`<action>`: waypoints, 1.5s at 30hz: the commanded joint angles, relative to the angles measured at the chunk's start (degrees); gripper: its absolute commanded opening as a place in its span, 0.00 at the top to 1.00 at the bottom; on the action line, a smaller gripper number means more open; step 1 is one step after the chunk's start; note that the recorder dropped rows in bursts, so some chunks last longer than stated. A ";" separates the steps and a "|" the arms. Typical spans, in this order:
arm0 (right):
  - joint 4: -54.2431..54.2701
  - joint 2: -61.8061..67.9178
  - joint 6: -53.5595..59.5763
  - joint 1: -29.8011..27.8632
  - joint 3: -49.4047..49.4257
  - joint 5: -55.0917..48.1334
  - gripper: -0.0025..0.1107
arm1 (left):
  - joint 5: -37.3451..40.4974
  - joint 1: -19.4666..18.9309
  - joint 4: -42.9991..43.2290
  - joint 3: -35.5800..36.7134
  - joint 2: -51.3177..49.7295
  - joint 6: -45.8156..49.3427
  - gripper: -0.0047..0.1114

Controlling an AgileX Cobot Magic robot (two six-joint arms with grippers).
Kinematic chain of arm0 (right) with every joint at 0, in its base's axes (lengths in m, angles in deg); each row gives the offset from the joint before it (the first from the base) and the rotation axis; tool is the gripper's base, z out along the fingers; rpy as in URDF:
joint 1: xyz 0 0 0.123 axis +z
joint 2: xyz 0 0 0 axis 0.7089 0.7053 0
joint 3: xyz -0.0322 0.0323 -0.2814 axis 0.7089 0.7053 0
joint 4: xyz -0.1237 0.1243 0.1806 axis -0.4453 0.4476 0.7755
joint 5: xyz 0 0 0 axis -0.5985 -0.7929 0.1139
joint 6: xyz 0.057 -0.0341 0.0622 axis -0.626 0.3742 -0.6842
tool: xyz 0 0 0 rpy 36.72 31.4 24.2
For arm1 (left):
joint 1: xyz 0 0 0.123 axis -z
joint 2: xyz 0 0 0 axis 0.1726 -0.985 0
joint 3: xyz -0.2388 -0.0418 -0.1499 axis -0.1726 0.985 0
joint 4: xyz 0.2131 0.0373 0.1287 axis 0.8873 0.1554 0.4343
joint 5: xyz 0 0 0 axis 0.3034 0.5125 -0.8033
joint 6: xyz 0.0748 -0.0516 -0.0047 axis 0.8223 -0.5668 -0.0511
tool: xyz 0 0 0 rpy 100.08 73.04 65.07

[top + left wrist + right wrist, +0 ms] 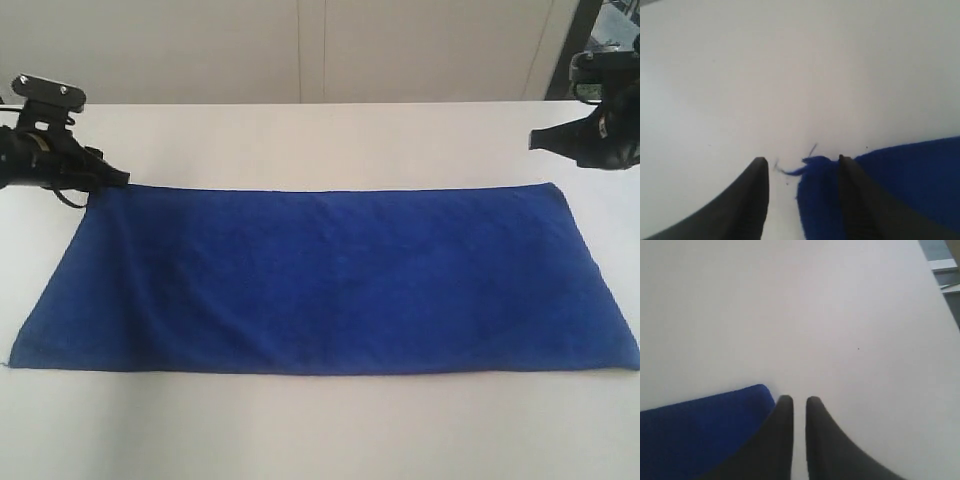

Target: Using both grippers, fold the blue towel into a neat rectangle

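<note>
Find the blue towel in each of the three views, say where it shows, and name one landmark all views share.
Exterior view: blue towel spread flat across the middle of the picture.
Left wrist view: one corner, reaching in between the open left tool fingers.
Right wrist view: one rounded corner, just beside the right tool.
Shared landmark: the white table under the towel.
</note>
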 commanded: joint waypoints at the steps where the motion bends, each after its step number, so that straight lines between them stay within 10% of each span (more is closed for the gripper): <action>1: 7.85 -2.20 8.51 -0.21 -0.53 -3.16 0.98 | 6.70 -1.76 -0.19 -1.06 3.97 -0.31 0.53; 7: 37.32 -0.15 38.92 -0.21 -5.76 -12.06 0.98 | 18.94 -0.66 -0.19 -1.06 5.03 -5.75 0.65; 13: 43.50 4.67 45.39 -0.21 -9.59 -10.61 0.98 | 29.07 1.63 -3.89 -1.06 5.03 -6.34 0.95; 45: 39.62 13.24 45.82 -0.21 -9.34 -3.09 0.98 | 47.34 3.87 -4.32 -1.06 0.57 -2.65 0.96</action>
